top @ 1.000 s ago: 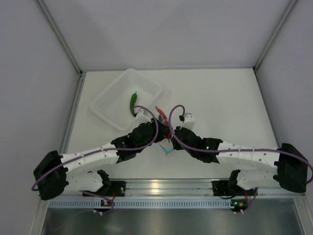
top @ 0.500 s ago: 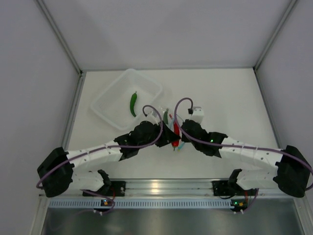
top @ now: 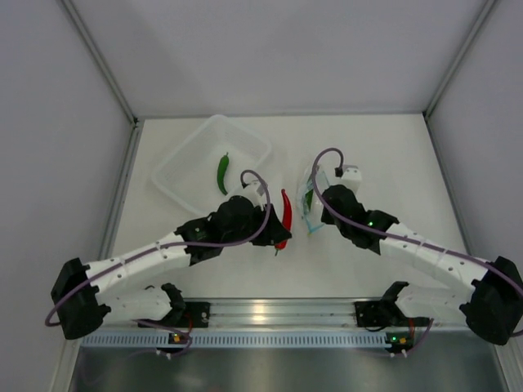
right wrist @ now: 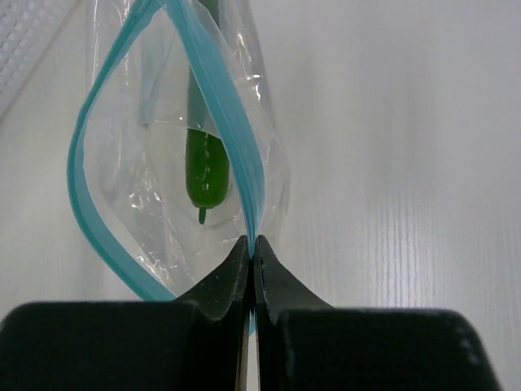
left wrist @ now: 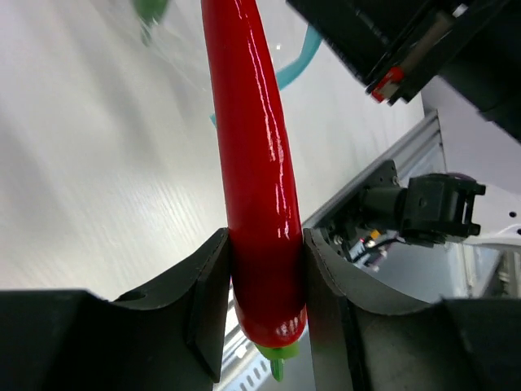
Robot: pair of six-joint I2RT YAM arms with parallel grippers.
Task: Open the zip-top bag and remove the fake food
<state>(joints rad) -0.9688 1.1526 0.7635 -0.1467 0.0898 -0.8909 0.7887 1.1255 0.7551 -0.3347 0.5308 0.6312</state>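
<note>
My left gripper is shut on the red chili pepper. In the left wrist view the red pepper stands clamped between both fingers, clear of the bag. My right gripper is shut on the teal zip strip of the clear zip-top bag. In the right wrist view the bag hangs open and holds a green chili pepper. The other green pepper lies in the clear tub.
The clear rigid tub stands at the back left of the white table. Grey walls close in the table on three sides. An aluminium rail runs along the near edge.
The red pepper has come out of the bag in my left gripper, which moved a little toward the near edge. My right gripper has carried the bag back and to the right.
</note>
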